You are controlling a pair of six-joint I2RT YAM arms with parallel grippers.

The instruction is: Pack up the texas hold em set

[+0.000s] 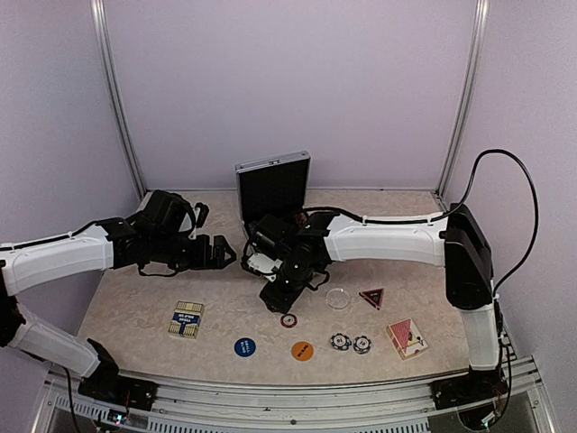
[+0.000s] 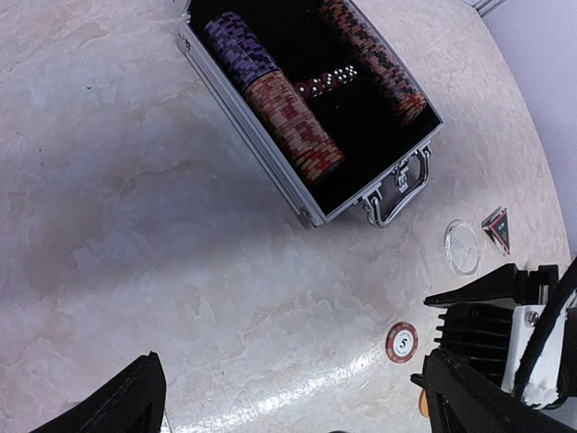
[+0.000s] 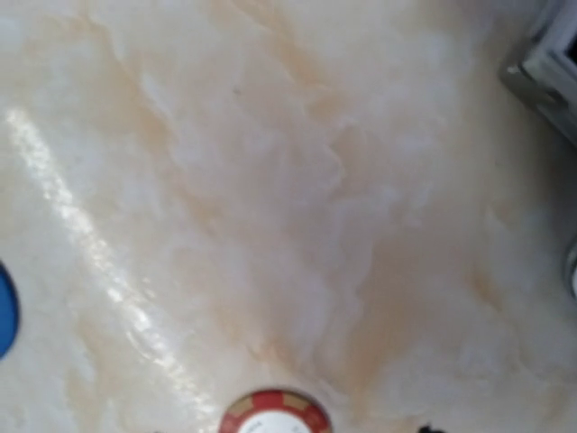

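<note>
The silver case (image 1: 273,185) stands open at the table's (image 1: 135,307) twelve o'clock, chip rows (image 2: 288,117) packed inside, and the loose red chip (image 1: 288,320) lies flat at five o'clock of the right claw (image 1: 276,298), whose spread I cannot make out, while the left claw (image 1: 219,253) hangs wide and empty at the case's eight o'clock. That chip looks light, stiff and thin on a glossy top, so I'd judge it slippery: best pinched across its rim, tips right down on the table.
</note>
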